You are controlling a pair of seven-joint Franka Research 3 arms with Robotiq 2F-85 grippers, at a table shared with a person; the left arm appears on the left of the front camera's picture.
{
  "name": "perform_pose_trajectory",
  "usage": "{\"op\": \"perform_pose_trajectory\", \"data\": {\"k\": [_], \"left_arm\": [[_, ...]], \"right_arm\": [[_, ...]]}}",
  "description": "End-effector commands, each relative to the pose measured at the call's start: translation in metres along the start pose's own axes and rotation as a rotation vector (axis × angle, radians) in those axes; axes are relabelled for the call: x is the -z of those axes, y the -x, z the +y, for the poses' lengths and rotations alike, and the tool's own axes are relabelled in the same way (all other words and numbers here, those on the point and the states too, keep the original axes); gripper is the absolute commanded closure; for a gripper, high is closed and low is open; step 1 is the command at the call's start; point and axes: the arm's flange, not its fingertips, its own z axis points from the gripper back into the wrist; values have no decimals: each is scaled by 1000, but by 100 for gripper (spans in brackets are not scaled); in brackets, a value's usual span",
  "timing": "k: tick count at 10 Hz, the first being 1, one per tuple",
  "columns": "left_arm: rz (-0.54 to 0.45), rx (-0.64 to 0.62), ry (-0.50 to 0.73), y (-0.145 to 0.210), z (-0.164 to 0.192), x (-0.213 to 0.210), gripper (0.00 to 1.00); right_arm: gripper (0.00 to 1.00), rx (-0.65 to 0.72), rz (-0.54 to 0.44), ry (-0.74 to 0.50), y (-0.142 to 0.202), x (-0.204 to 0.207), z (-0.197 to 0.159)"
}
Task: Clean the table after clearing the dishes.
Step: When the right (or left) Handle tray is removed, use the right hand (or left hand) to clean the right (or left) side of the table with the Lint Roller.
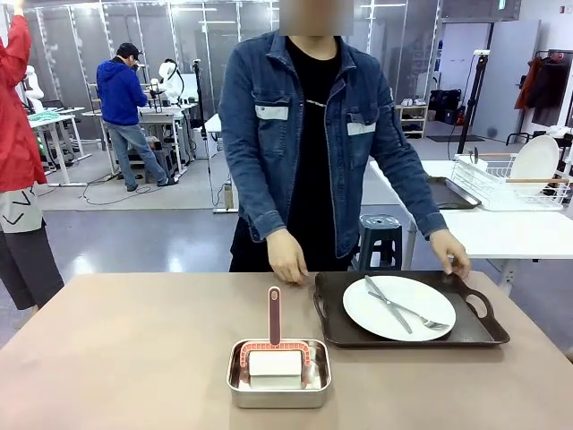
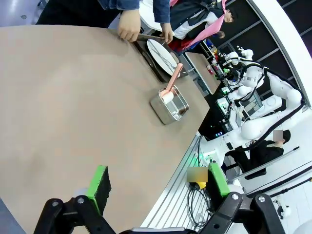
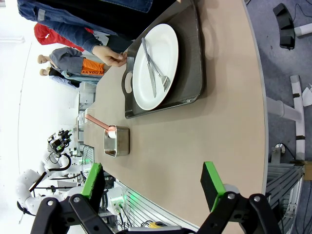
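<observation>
A dark brown tray (image 1: 479, 333) lies on the right part of the beige table (image 1: 134, 358). It carries a white plate (image 1: 398, 307) with a knife and a fork (image 1: 421, 315) crossed on top. A person in a denim jacket stands at the far side, one hand (image 1: 450, 253) on the tray's far rim and the other hand (image 1: 286, 260) beside its left corner. My left gripper (image 2: 159, 183) hangs open over the table's (image 2: 73, 97) near edge, far from the plate (image 2: 162, 54). My right gripper (image 3: 152, 180) is open too, above bare table (image 3: 224, 131) short of the tray (image 3: 192, 73) and plate (image 3: 156, 66).
A small steel pan (image 1: 278, 374) holding a pink-handled brush (image 1: 274, 315) with a white pad sits at the front middle; the pan (image 2: 169, 105) (image 3: 117, 141) is in both wrist views. A white table with a wire rack (image 1: 501, 179) and a stool (image 1: 380, 235) stand beyond.
</observation>
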Motion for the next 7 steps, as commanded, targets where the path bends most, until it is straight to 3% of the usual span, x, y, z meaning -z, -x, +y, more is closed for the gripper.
{"op": "perform_pose_trajectory", "data": {"k": [1,7], "left_arm": [[3,-1,1,4,-6,-2,0],[3,-1,1,4,-6,-2,0]], "right_arm": [[0,-5,-5,-8,1,-1,2],[0,-5,-5,-8,1,-1,2]]}}
